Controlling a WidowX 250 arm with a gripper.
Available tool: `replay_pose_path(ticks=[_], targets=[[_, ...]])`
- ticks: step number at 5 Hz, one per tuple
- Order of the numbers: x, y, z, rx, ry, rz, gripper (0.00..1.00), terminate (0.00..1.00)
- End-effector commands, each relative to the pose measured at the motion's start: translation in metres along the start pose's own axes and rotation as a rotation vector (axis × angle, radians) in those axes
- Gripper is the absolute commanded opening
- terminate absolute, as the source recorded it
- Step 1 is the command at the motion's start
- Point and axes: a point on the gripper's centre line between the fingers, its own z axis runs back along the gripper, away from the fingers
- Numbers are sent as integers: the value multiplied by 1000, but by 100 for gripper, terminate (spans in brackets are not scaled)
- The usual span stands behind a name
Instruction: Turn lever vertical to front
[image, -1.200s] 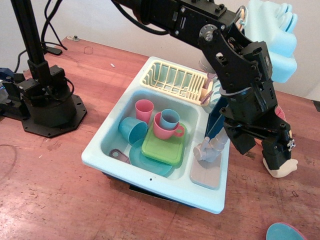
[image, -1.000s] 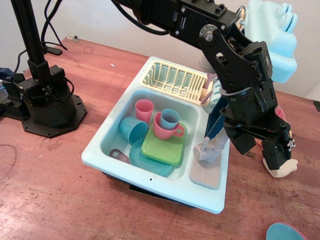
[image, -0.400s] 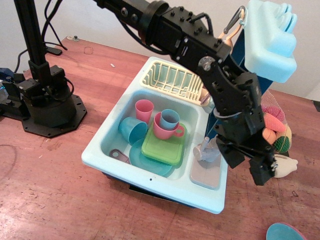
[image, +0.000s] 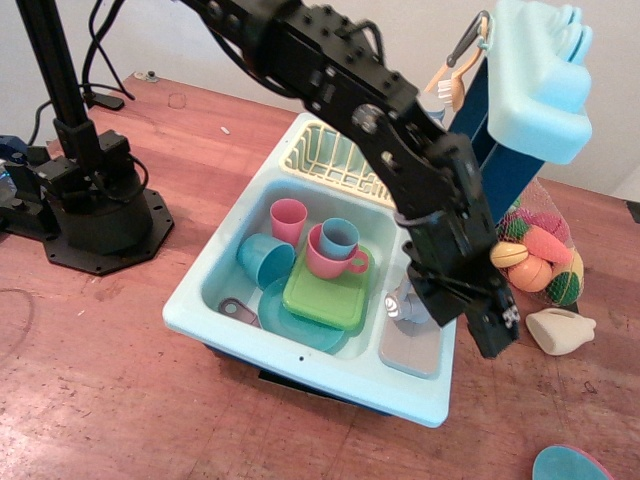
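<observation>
The grey toy faucet (image: 400, 304) stands on the right ledge of the light blue toy sink (image: 200, 300), and only the tip of its spout shows. The lever is hidden behind my black arm. My gripper (image: 492, 332) hangs low over the sink's right rim, just right of the faucet, with its fingers pointing down and to the right. I cannot tell from this angle whether the fingers are open or shut, or whether they touch anything.
The basin holds a green plate (image: 325, 293), pink cups (image: 288, 218), blue cups (image: 262, 259) and a blue dish. A yellow dish rack (image: 325, 155) sits behind. A net bag of toy fruit (image: 538, 255), a cream object (image: 560, 330) and a blue plate (image: 570, 465) lie right. A black stand (image: 95, 200) is left.
My arm has swung left and toward the front, from beside the sink's right edge to over the faucet. The net bag of fruit and the cream object are now uncovered.
</observation>
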Motion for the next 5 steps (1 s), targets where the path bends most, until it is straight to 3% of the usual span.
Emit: replay_pose_path(ticks=[1, 3, 5], targets=[[6, 28, 25, -8, -61, 59, 100, 0], [13, 37, 16, 28, -40, 46, 100, 0], [19, 24, -28, 49, 46, -6, 100, 0]])
